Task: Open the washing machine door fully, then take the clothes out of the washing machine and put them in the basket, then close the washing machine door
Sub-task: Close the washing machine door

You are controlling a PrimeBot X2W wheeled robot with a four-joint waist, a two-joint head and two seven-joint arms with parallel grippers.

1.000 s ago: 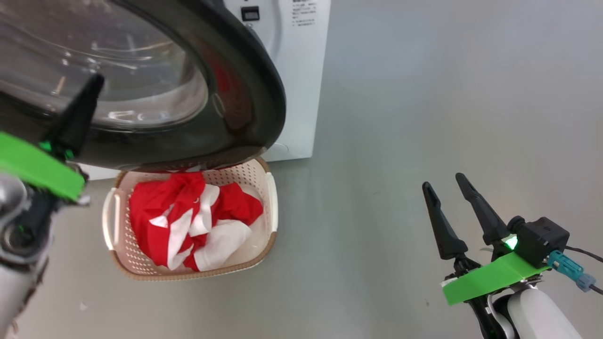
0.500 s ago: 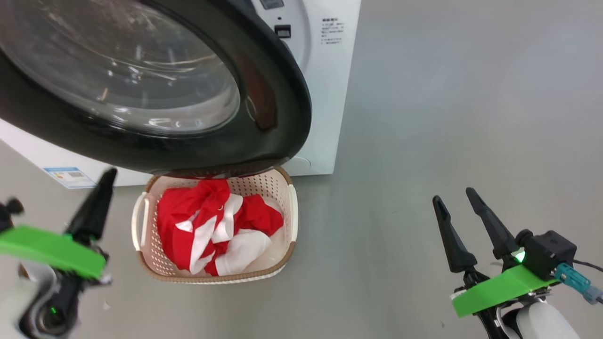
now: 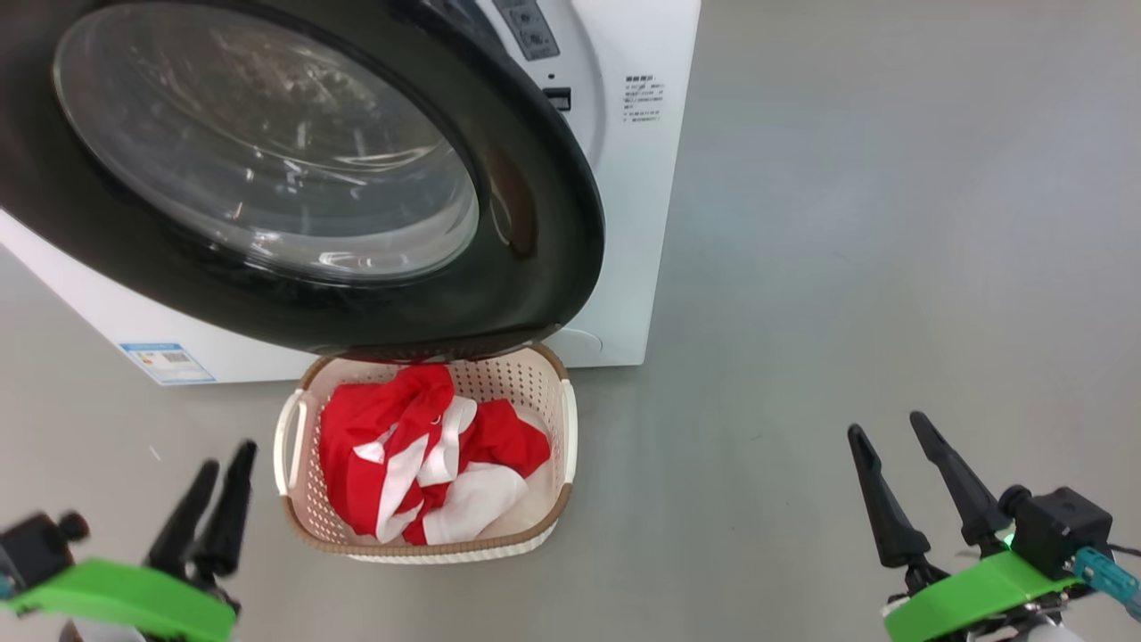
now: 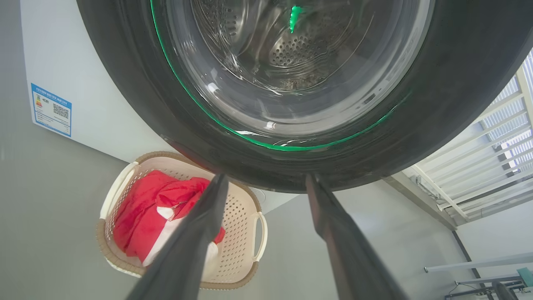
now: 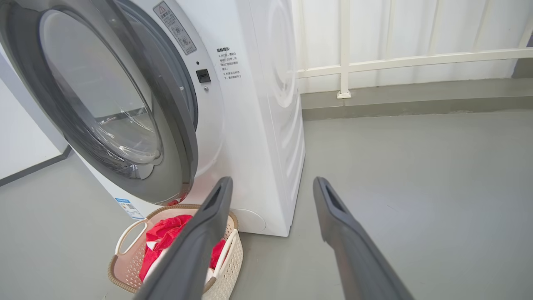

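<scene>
The left gripper [image 3: 227, 456] has opened with the washing machine door [image 3: 544, 223] ahead of its fingers, which are now apart like those of the right gripper [image 3: 887, 426]; the door seems not yet latched.

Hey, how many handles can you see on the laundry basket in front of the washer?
2. One white handle on the basket's left side, another on its right, in the head view. The washing machine door overhangs the far rim, so anything there may be hidden.

R gripper [image 5: 271, 181] fingers spread wide, empty, above grey floor [image 5: 416, 175]. Washing machine [image 5: 258, 125] at left w/ door [image 5: 104, 104] ajar, lower rim just over basket [image 5: 233, 258]. Red clothes [image 5: 166, 235] in basket. White railing [image 5: 395, 62] at back.
</scene>
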